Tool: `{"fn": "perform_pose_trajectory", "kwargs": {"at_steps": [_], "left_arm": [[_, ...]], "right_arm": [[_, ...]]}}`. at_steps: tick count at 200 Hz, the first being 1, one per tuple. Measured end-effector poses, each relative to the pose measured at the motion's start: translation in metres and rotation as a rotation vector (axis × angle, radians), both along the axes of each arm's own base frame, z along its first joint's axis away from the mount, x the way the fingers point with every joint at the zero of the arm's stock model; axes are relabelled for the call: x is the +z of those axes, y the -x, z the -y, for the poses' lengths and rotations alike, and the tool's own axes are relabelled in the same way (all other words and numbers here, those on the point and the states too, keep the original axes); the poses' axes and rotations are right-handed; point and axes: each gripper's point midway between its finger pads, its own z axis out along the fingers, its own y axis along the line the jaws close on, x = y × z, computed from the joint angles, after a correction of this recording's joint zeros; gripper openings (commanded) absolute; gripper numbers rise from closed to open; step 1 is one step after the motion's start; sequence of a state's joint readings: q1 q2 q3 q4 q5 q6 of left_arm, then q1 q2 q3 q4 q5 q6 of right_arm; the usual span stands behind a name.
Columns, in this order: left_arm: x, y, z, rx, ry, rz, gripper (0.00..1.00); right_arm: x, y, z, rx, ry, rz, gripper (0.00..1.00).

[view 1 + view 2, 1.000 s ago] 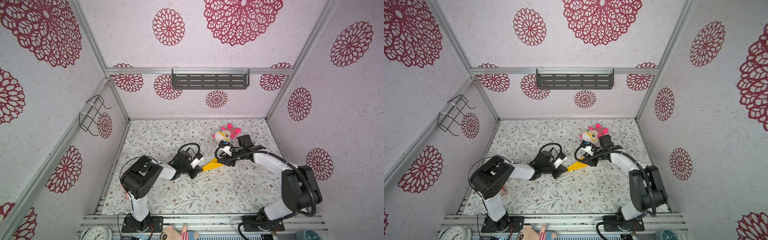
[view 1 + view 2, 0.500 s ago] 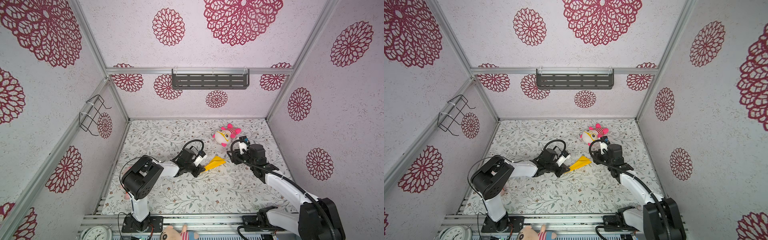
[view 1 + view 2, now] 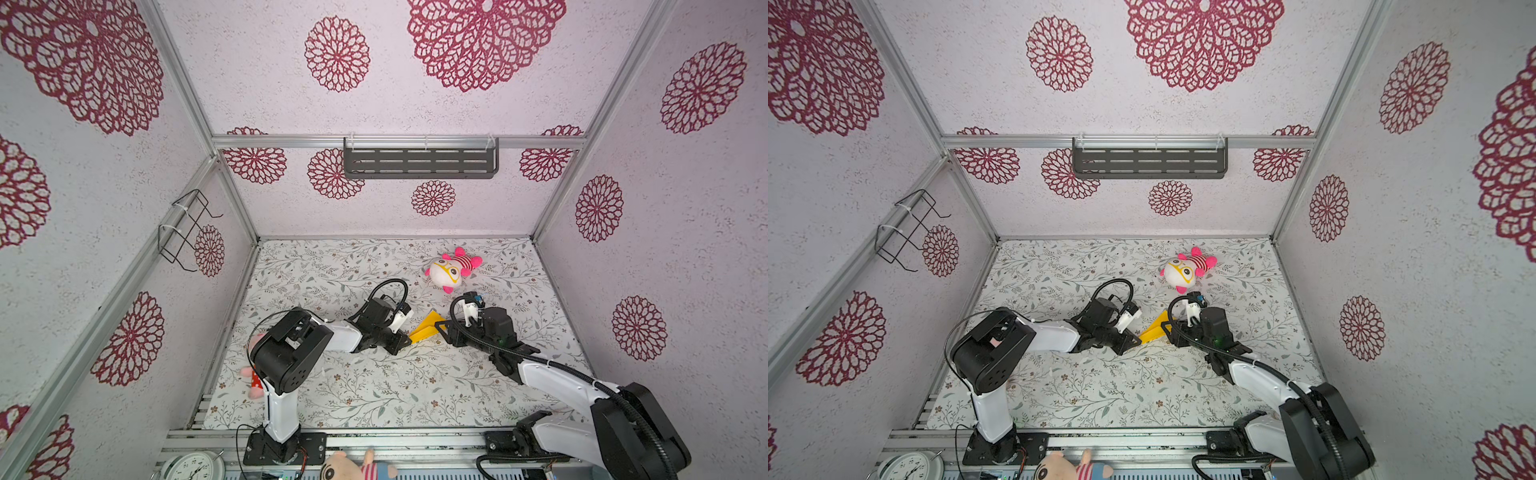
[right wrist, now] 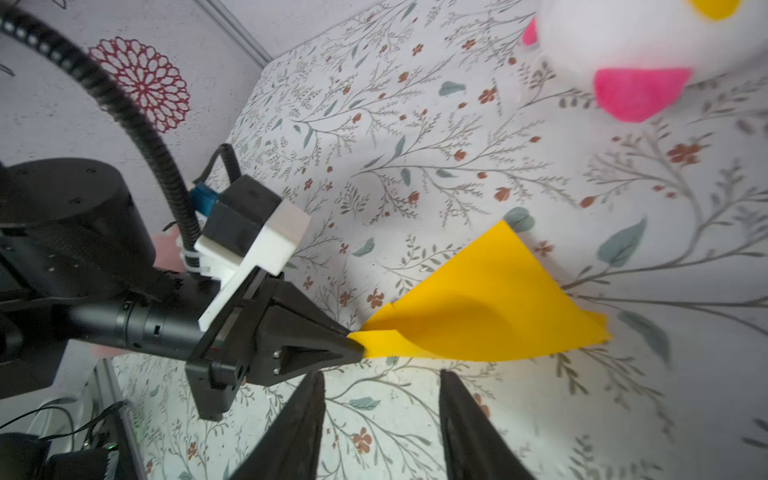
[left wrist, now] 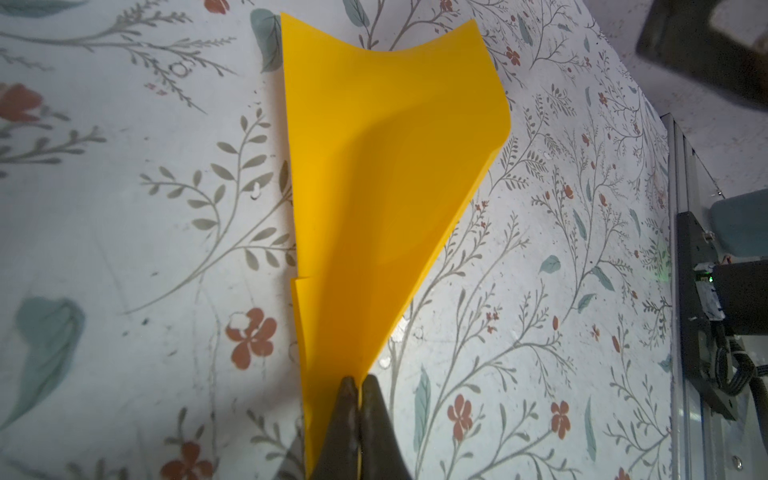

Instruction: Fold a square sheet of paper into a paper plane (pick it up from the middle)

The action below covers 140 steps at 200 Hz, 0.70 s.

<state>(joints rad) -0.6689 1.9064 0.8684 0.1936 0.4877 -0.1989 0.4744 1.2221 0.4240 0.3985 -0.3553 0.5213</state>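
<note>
The yellow-orange sheet of paper [image 3: 428, 328] [image 3: 1156, 328] lies mid-table, folded into a narrow pointed paper plane shape with a centre crease [image 5: 374, 166]. My left gripper [image 5: 359, 380] is shut on its narrow tip, seen in both top views [image 3: 405, 343] [image 3: 1133, 341] and in the right wrist view [image 4: 349, 345]. The wide end [image 4: 490, 307] curls up off the table. My right gripper [image 4: 380, 374] stands open just short of the paper's long edge with nothing between its fingers. In both top views it sits at the wide end [image 3: 442, 328] [image 3: 1169, 328].
A pink-and-white plush toy [image 3: 453, 270] [image 4: 640, 91] lies behind the paper, close to the right arm. A black shelf [image 3: 419, 160] hangs on the back wall and a wire basket [image 3: 187, 228] on the left wall. A clock [image 3: 193, 467] and a pig plush [image 3: 357, 467] sit at the front rail.
The right arm swung away from the paper to the right, then its gripper came back to the paper's wide end. The left gripper kept its hold on the tip and barely moved.
</note>
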Motion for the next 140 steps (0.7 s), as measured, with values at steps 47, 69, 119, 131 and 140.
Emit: {"fn": "perform_pose_trajectory", "kwargs": {"at_steps": [47,69,119,131,140], "left_arm": [[0.000,-0.002,0.002,0.017,-0.003,-0.031,0.01],[0.000,-0.004,0.003,0.026,-0.011,-0.052,0.00],[0.000,-0.004,0.003,0.048,-0.023,-0.095,0.00],[-0.001,-0.004,0.003,0.056,-0.021,-0.104,0.00],[0.000,-0.005,0.003,0.061,-0.020,-0.109,0.00]], "right_arm": [[-0.012,0.009,-0.025,0.064,-0.051,-0.028,0.40],[-0.016,0.010,-0.033,0.084,-0.066,-0.035,0.34],[-0.034,0.006,-0.041,0.082,-0.101,-0.078,0.25],[-0.039,0.005,-0.043,0.081,-0.106,-0.091,0.24],[-0.043,0.004,-0.043,0.080,-0.108,-0.099,0.23]]}}
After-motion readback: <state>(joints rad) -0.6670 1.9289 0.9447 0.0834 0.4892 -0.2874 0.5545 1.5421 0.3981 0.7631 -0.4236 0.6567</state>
